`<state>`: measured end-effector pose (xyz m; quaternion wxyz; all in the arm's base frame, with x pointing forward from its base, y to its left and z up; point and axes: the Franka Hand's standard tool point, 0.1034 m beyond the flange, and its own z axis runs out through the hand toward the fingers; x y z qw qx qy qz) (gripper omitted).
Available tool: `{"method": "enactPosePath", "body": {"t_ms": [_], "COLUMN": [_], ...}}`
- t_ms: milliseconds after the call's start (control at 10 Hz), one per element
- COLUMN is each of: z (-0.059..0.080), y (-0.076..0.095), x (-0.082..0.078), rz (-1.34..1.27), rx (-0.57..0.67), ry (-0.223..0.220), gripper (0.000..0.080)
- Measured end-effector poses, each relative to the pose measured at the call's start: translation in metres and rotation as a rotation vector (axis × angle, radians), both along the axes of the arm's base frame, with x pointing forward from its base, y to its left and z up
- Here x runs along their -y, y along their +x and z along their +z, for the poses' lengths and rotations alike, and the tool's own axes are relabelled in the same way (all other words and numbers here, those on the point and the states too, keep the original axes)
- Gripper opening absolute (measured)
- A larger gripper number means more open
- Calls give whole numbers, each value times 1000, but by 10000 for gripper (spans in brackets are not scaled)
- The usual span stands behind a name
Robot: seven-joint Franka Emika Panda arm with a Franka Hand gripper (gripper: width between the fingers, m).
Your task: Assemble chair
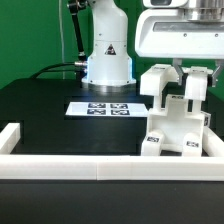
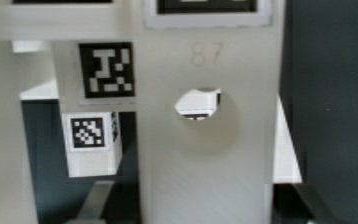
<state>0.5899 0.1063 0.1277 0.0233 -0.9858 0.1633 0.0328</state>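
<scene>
Clamping the chair [image 1: 170, 125] near its top, the fingers [image 1: 190, 82] reach down from above.

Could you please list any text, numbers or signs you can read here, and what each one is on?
"67", faint and embossed, my best guess: on the chair panel.
The label on the arm's base: too small to read.
The square tags on the chair panel and the marker board: patterns only, no letters.

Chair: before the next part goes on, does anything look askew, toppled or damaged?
Nothing stands out. The chair stands upright by the border wall at the exterior view's right, the gripper shut on its upper part; the marker board lies flat.
</scene>
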Motion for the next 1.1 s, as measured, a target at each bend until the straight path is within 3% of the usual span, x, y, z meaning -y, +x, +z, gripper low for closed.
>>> {"method": "enactPosePath", "body": {"t_ms": [400, 1100], "z": [0, -1], "y": [-9, -7], "x": [-1, -6], "rz": [3, 14], "rx": [-6, 2], "ry": [0, 0], "gripper": [290, 291]}}
